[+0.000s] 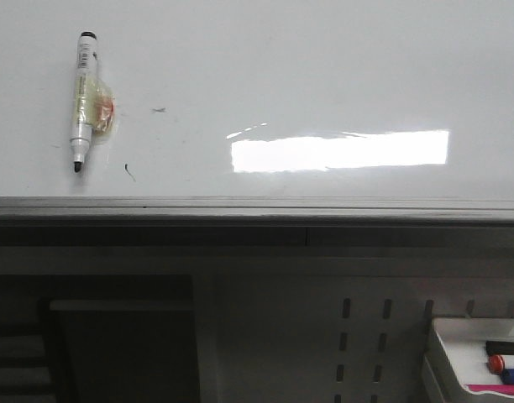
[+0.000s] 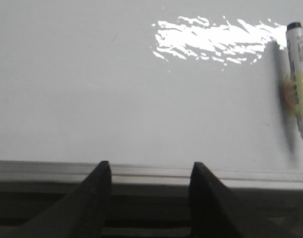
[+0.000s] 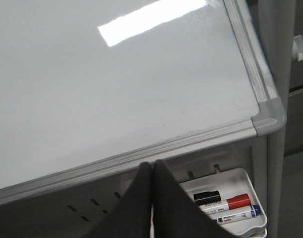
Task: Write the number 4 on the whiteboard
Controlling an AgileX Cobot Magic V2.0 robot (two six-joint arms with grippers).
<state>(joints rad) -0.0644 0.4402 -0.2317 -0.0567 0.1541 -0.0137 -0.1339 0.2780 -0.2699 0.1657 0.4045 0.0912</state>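
On the whiteboard (image 1: 341,67), no number 4 is drawn yet and the uncapped black marker (image 1: 84,101) lies unheld at its left, so the wide-open left gripper (image 2: 149,191) must grasp it next; the right gripper (image 3: 152,198) is closed, empty.

Print runs along the barrels of the black marker (image 1: 85,101) and the tray's markers (image 3: 230,209), but it is too small to read.

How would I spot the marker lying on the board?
Start at the big whiteboard with the bright light reflection. Its far left part holds one white marker, uncapped black tip towards the grey rail. Only it wears yellowish tape; the others sit in a tray.
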